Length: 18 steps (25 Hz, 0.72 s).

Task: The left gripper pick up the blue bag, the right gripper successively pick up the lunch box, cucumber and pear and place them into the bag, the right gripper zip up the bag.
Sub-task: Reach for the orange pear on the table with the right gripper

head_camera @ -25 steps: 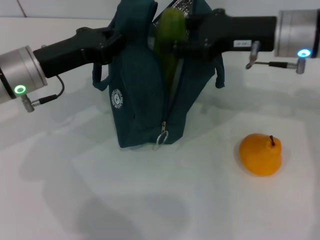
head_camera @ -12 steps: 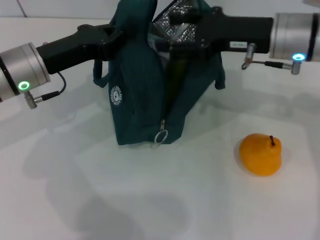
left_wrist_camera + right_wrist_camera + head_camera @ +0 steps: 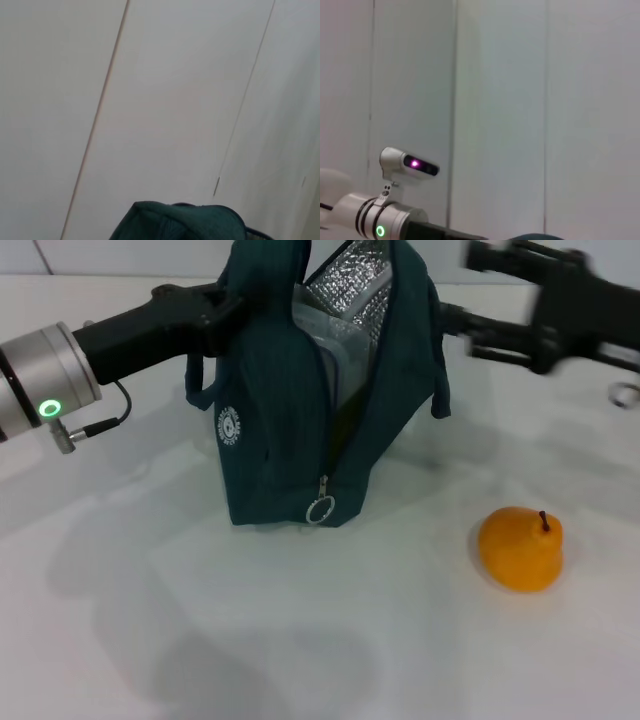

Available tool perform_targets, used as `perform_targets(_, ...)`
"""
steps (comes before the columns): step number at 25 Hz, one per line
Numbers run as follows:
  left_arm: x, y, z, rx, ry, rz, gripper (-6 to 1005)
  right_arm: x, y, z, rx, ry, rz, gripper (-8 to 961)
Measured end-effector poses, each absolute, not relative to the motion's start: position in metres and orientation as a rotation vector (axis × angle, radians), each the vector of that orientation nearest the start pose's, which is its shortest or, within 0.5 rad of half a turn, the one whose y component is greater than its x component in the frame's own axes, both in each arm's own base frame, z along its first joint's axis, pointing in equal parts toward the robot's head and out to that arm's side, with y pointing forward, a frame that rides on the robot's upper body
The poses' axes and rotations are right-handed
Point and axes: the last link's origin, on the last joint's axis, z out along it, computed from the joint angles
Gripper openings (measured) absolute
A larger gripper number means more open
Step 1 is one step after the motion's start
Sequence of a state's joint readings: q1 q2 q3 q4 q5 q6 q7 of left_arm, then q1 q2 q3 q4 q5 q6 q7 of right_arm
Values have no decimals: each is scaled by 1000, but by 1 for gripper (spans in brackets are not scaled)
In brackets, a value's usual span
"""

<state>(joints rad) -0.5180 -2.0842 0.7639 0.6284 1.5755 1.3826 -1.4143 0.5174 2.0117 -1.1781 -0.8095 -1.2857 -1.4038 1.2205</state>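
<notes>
The blue bag (image 3: 270,430) stands upright on the white table, its mouth open and silver lining (image 3: 352,285) showing. My left gripper (image 3: 224,308) is shut on the bag's upper left edge; the bag's top (image 3: 180,222) also fills the low part of the left wrist view. Inside the mouth I see the clear lunch box (image 3: 328,348). The cucumber is hidden in the bag. My right gripper (image 3: 455,285) hangs open and empty just right of the bag's top. The orange pear (image 3: 520,547) lies on the table at the front right.
A zip pull ring (image 3: 320,509) hangs low on the bag's front seam. A strap loop (image 3: 438,390) dangles off the bag's right side. My left arm (image 3: 380,220) shows against a panelled wall in the right wrist view.
The cucumber went from the right gripper down into the bag and out of sight. The right gripper opened and drew back to the right, away from the bag's mouth.
</notes>
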Motion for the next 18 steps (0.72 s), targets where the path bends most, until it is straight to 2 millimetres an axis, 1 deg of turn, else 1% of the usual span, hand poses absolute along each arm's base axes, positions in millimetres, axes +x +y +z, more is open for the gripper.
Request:
perform_targets(1,-242,366,23,-2328,-690,-1064,56,197,350,42,-2510,76,1071,752)
perform_targets(2,-242,366,23,-2328,-690,-1064,56,197,350,42,-2510,76,1071,751)
perform_targets(4,-243,366,24,-2299,-674,-1086,56,218,333,49,-2494,81,1080,750)
perform_targets(5,-244,366,24,-2287,-669,-1094,56,232,321,50,-2487,105,1087,738)
perform_targets(7,-245,365,25,-2271,-665,-1101,56,245,310,47,-2484,138,1090,713)
perform_targets(9,-248,363,24,-2254,-663,-1107,57,260,298,39,-2492,172,1061,688)
perform_targets(11,-249,363,22,-2249,-657,-1106,57,271,286,30,-2526,187,1020,663)
perform_targets(12,-249,363,21,-2249,-655,-1106,57,273,282,27,-2537,189,1015,651)
perform_targets(13,-249,363,20,-2252,-654,-1105,57,277,275,23,-2556,194,1017,625)
perform_targets(15,-248,363,19,-2257,-652,-1104,57,282,265,20,-2563,204,1033,572)
perform_targets(18,-247,363,18,-2262,-650,-1101,58,289,257,15,-2560,234,1042,493)
